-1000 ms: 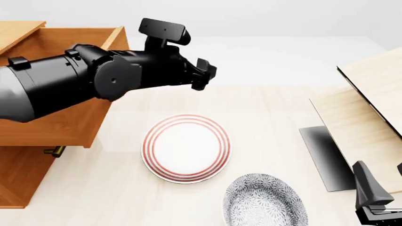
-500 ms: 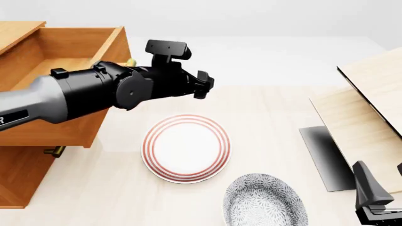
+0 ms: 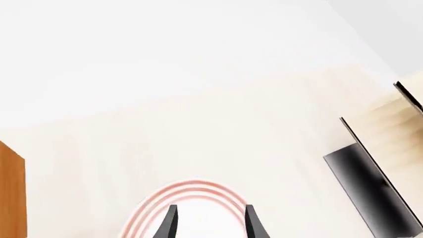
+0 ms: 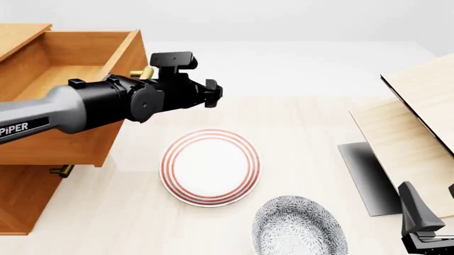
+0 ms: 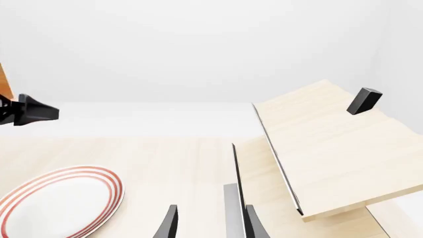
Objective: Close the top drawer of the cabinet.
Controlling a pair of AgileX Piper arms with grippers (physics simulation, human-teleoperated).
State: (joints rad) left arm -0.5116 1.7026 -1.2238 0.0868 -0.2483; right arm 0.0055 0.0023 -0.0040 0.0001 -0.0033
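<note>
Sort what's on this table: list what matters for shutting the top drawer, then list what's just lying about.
For the job:
- top drawer, pulled open
- cabinet
- left gripper, beside the drawer front

Lying about:
- red-striped plate
- grey patterned plate
- pale wooden structure
- right gripper, idle by that structure

1. The orange-brown wooden cabinet (image 4: 25, 202) and its open box-shaped top drawer (image 4: 67, 127) share one warm wood tone; the bar handle (image 4: 146, 71) is brass.
2. The round white plate (image 4: 210, 167) carries thin red rings around its rim.
3. The second round plate (image 4: 299, 227) is grey with a fine white speckled pattern.
4. The table (image 4: 305, 122) is pale cream wood grain.
5. The pale light-wood structure (image 4: 418, 106) has a dark, near-black panel (image 4: 369, 178).
6. Both arms are black; the left one has a grey section lettered in white.
</note>
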